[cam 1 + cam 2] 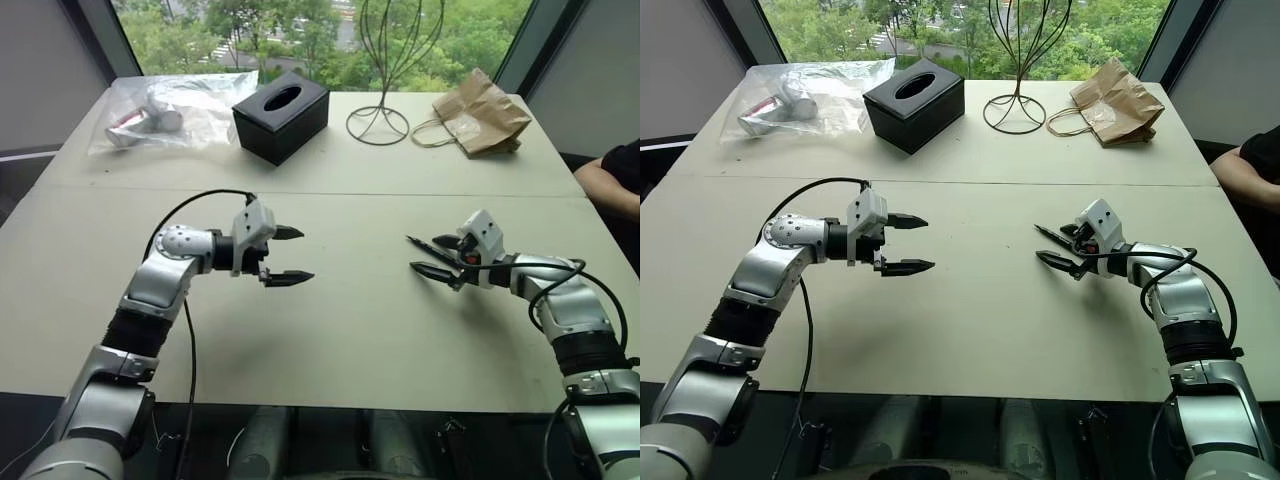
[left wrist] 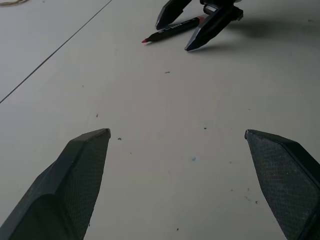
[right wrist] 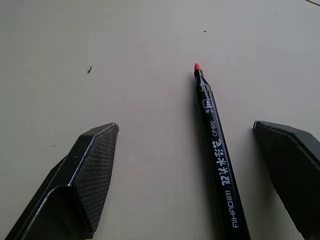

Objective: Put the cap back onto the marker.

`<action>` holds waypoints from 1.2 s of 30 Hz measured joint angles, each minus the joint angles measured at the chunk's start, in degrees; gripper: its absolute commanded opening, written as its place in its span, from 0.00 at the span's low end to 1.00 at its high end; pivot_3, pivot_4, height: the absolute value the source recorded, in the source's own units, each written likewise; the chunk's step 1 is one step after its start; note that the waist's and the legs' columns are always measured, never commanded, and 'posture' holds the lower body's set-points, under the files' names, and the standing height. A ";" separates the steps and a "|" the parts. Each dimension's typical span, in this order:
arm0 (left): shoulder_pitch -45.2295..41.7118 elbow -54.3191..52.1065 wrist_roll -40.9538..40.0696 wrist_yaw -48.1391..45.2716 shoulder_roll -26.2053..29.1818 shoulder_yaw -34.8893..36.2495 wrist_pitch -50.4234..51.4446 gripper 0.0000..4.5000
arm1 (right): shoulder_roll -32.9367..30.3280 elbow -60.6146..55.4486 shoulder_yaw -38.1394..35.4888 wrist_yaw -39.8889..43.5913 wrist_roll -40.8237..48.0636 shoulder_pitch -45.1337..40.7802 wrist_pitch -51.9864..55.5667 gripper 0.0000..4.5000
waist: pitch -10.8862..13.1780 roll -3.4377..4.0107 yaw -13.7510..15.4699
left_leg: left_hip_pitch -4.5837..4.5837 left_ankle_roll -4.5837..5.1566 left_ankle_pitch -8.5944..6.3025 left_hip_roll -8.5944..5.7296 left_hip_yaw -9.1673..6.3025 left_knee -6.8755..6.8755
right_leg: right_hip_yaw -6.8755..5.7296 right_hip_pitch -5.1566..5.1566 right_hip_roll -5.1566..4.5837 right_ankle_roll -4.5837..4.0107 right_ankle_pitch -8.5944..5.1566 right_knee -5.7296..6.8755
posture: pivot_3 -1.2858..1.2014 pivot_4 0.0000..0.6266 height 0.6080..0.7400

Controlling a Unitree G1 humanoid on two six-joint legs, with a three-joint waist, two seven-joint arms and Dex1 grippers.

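One uncapped marker (image 3: 217,160) lies between the spread right gripper (image 1: 437,256) fingers — left gripper (image 1: 288,255) spread, empty, at nine o'clock.

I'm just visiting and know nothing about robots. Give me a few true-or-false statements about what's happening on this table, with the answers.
1. The marker lies on the table between the right gripper's open fingers. True.
2. The marker's red tip is capped. False: the tip is bare.
3. The left gripper holds the marker. False: it is open and holds nothing.
4. A black tissue box stands at the table's far side. True.
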 measured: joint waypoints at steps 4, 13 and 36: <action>0.22 -0.48 0.00 0.19 -0.02 0.00 0.00 1.00 | 0.53 0.60 -0.01 0.38 -0.20 -0.54 0.01 0.94 | 0.00 0.00 -0.06 | 0.03 0.00 0.00 0.01 -0.01 0.02 | 0.01 -0.01 0.00 -0.01 0.00 0.08 | 0.52 0.24 1.00; 2.02 -1.83 -0.01 1.22 -0.02 0.10 1.05 1.00 | 0.85 0.46 -0.76 1.78 0.08 -0.26 1.34 0.01 | 0.00 0.00 -0.19 | 0.04 0.00 0.00 0.02 -0.03 0.01 | 0.01 -0.01 0.00 -0.01 -0.01 0.11 | 0.52 0.24 1.00; -3.07 16.04 2.54 7.79 6.17 9.40 -3.60 1.00 | -4.73 -31.91 2.25 4.62 1.08 -4.97 16.46 0.01 | 0.04 0.06 -0.97 | -0.02 -0.02 -0.01 0.06 -0.11 -0.04 | 0.00 -0.15 -0.02 0.01 -0.03 0.19 | 0.52 0.24 1.00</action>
